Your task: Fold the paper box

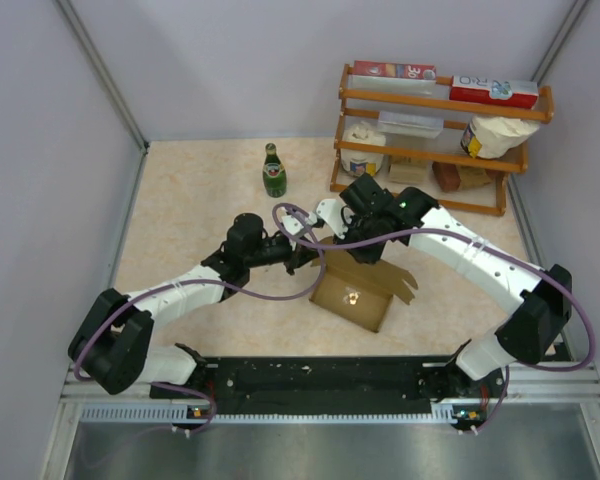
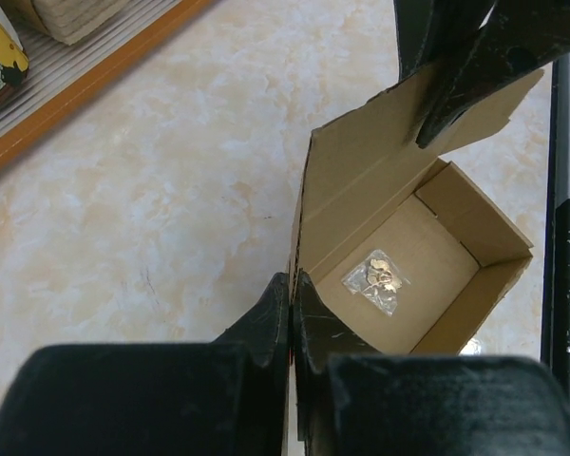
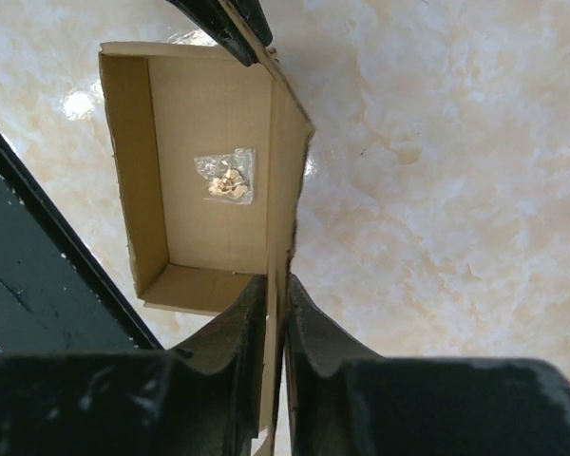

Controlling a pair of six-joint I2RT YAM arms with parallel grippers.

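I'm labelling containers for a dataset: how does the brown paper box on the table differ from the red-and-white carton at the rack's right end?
The paper box is plain brown; the carton is printed red and white. The paper box stands open on the table; the carton lies closed atop the rack. The left fingers and right fingers pinch the paper box; nothing touches the carton. Both are oblong.

bright, even overhead light; soft shadows under the paper box (image 1: 355,295); glare on the surface (image 3: 76,103); near fingers (image 2: 261,332) blurred.

Left fingers (image 2: 261,331), right fingers (image 3: 239,328) clamped.
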